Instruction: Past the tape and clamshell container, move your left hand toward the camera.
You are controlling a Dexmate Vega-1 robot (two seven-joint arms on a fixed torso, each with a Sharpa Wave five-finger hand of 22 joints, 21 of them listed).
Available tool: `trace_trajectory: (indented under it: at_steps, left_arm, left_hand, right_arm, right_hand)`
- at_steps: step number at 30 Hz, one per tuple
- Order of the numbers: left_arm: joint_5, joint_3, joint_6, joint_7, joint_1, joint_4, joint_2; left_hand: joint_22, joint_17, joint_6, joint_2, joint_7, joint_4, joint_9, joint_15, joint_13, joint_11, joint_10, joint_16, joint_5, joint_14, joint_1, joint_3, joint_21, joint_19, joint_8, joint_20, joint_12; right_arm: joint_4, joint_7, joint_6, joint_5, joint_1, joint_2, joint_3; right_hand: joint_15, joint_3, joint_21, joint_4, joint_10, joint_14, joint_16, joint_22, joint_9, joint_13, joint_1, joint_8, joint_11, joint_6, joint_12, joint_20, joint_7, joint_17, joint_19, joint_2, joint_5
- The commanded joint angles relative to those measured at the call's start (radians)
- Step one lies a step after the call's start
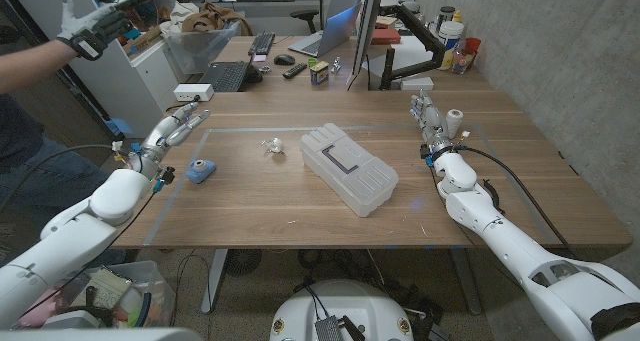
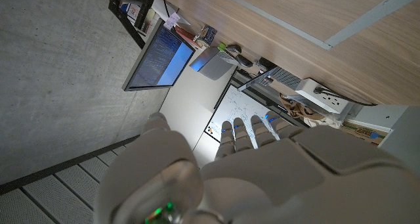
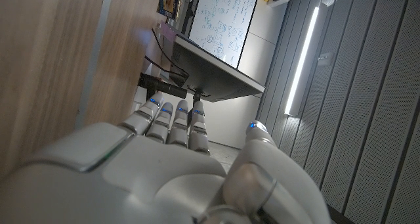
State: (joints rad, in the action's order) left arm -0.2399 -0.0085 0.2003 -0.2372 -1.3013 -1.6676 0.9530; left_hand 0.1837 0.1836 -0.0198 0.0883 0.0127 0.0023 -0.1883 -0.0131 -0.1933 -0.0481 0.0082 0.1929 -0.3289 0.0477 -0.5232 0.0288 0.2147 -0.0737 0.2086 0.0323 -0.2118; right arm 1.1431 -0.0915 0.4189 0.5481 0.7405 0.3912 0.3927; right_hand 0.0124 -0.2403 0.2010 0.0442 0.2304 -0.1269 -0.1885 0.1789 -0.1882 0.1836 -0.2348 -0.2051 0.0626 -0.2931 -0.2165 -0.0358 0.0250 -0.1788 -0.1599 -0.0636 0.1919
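A small blue tape dispenser (image 1: 202, 170) sits on the left part of the wooden table (image 1: 300, 216). A clear clamshell container (image 1: 348, 168) lies closed at the middle. Between them, a little farther back, is a small clear object (image 1: 271, 146). My left hand (image 1: 175, 129) hovers at the table's left side, behind and to the left of the dispenser, with its fingers straight and apart and nothing in them. The left wrist view shows the back of this hand (image 2: 249, 165). My right hand (image 1: 430, 121) is at the right side, its fingers extended and holding nothing; its back fills the right wrist view (image 3: 170, 158).
Pale tape lines (image 1: 240, 130) mark a rectangle on the table. A white power strip (image 1: 191, 91), a keyboard (image 1: 226, 76) and monitors (image 1: 360, 26) line the far edge. A person's gloved hand (image 1: 85, 26) is raised at the back left.
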Motion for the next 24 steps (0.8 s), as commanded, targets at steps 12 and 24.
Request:
trace_trajectory:
  at_steps: [12, 24]
  left_arm:
    - [0.093, -0.027, -0.066, -0.033, -0.039, -0.032, 0.033]
    - [0.118, -0.060, -0.088, -0.041, -0.069, -0.043, 0.036]
  left_hand:
    - [0.005, 0.006, -0.009, -0.001, 0.005, -0.007, -0.004, -0.004, -0.002, -0.014, 0.008, 0.002, 0.003, -0.007, -0.017, 0.003, 0.003, 0.007, 0.003, 0.000, -0.003]
    - [0.005, 0.007, -0.005, 0.000, 0.013, -0.012, -0.004, -0.006, -0.002, -0.016, -0.009, 0.001, 0.005, -0.004, -0.025, 0.003, 0.004, 0.011, 0.000, 0.007, 0.005]
  right_arm:
    - [0.012, -0.001, -0.010, 0.005, 0.007, 0.010, -0.005]
    - [0.008, 0.001, -0.006, 0.001, 0.003, 0.011, -0.004]
  right_hand:
    - [0.004, -0.005, 0.000, 0.005, 0.008, -0.005, 0.001, 0.005, -0.003, 0.002, -0.002, 0.005, 0.004, -0.011, -0.001, -0.001, 0.002, -0.006, -0.011, -0.006, -0.002]
    - [0.004, -0.004, 0.002, 0.006, 0.012, -0.009, 0.000, 0.005, -0.003, 0.002, -0.001, 0.005, -0.003, -0.013, -0.002, 0.000, -0.002, -0.006, -0.015, -0.005, -0.002]
